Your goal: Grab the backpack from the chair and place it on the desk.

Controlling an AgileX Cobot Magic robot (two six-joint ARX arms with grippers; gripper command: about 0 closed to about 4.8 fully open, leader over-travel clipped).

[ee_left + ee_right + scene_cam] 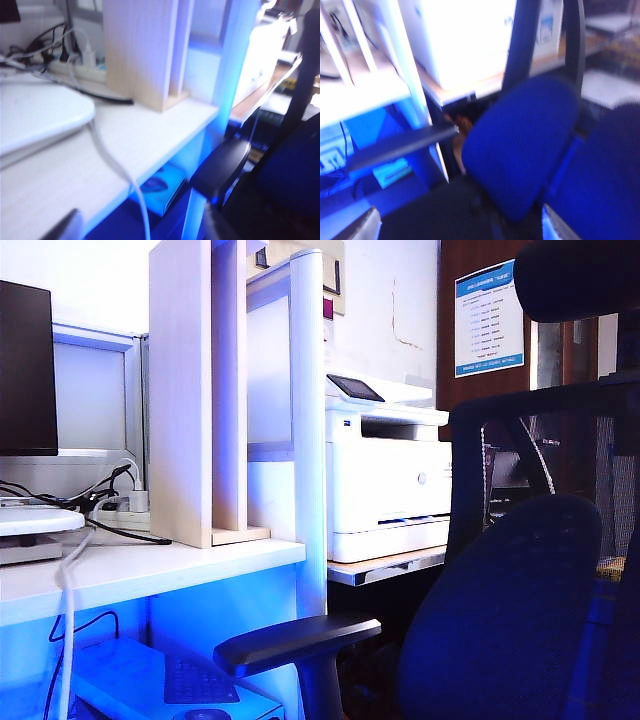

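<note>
Office bay, near to far. The left gripper (140,231) hangs just off the front edge of the wide white flat-topped desk (165,125) and points roughly level. Its 2 fingers (65,227) are spread wide with nothing between them. The right gripper (460,227) faces the black mesh-backed office chair (520,145), tilted slightly down, its fingers equally wide and empty.

Beyond them lies the chair's flat grey-black padded armrest (300,635). The large dark navy fabric backpack cannot be picked out with certainty. The dark blue mass (605,175) just beside the rounded mesh back may be it. Farther off stand the pale-wood and white divider panel (200,390) and a white printer (385,480).

Step in hand, as judged: approach. Locate the grab handle first, pass both arms clear of the armrest, keep the fingers wide until they straddle fabric, and avoid the white cable (115,170) on the desk.
</note>
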